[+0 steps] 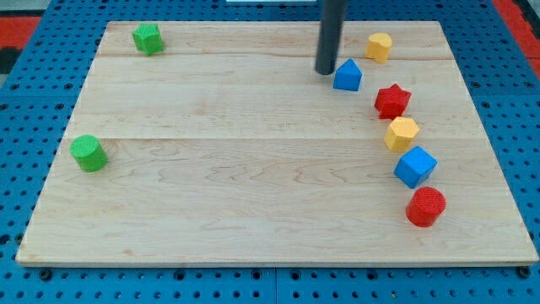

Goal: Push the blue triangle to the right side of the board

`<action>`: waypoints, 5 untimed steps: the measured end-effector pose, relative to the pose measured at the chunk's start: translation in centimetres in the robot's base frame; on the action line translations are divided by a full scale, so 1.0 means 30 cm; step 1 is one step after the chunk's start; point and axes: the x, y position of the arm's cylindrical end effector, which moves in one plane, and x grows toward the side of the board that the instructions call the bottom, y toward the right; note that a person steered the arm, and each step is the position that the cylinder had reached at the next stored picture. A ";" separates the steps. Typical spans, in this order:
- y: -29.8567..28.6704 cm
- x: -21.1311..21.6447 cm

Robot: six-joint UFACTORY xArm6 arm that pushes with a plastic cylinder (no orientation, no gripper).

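Blue triangle (347,76) sits in the upper right part of the board (253,169), with my tip (326,72) just beside it on the view's left, apparently touching. The arm carries no pincer (a plain rod only). Down the right run a yellow block (379,46), red star (392,100), second yellow block (402,133), blue cube (415,166) and red cylinder (425,207).
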 end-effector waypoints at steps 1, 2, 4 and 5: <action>-0.119 0.092; -0.027 0.104; 0.067 0.062; -0.088 0.037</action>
